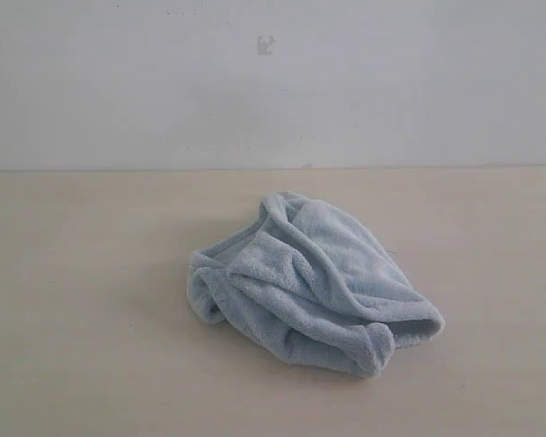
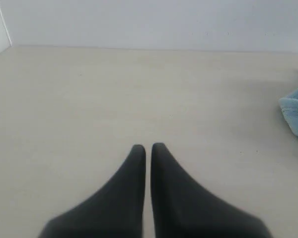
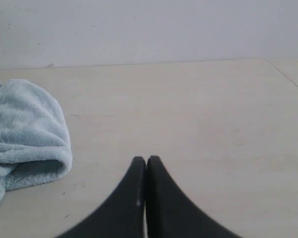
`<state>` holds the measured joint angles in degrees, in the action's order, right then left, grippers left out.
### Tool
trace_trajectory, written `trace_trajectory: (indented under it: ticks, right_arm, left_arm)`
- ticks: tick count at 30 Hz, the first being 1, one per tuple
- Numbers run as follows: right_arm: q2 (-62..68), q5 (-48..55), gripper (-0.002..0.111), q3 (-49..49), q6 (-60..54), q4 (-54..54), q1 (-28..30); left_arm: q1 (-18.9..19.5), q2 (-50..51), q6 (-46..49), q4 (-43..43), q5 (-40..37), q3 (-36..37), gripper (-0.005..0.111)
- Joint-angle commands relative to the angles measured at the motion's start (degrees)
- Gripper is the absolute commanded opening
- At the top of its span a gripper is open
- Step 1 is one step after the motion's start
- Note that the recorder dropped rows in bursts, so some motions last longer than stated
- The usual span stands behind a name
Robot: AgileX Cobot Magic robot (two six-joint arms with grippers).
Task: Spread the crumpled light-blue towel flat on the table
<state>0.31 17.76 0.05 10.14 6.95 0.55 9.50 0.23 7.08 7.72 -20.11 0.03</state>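
- Left fingers (image 2: 131, 173): pressed together, empty, over bare tabletop (image 1: 82, 300); the towel (image 1: 314, 282) is well off to one side.
- Towel: a crumpled heap mid-tabletop, a little right of centre. It looks soft, light and floppy. I'd pinch the rolled hem at its near right end.
- Right fingers (image 3: 159, 188): together, empty, well away from the towel.
- Tabletop pale and smooth, with a plain white wall (image 1: 391, 82) behind.

Plain pale-blue towel (image 1: 314, 287) on a cream table (image 1: 82, 300); both tools (image 2: 148, 147) (image 3: 146, 158) black.
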Motion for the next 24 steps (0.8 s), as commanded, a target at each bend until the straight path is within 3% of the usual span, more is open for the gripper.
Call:
trace_trajectory:
  ticks: [1,15,24]
  right_arm:
    - [-0.31,-0.16,0.000,-0.05,-0.24,0.31,-0.15]
    - [-0.31,-0.19,0.000,-0.05,-0.26,1.84,-0.15]
    - [-0.31,-18.14,0.000,-0.05,-0.84,7.93,-0.15]
  left_arm:
    - [0.04,-0.23,0.39,-0.04,-0.04,-0.03,0.004]
    - [0.04,-0.23,0.39,-0.04,-0.04,-0.03,0.004]
    - [0.04,-0.23,0.39,-0.04,-0.04,-0.03,0.004]
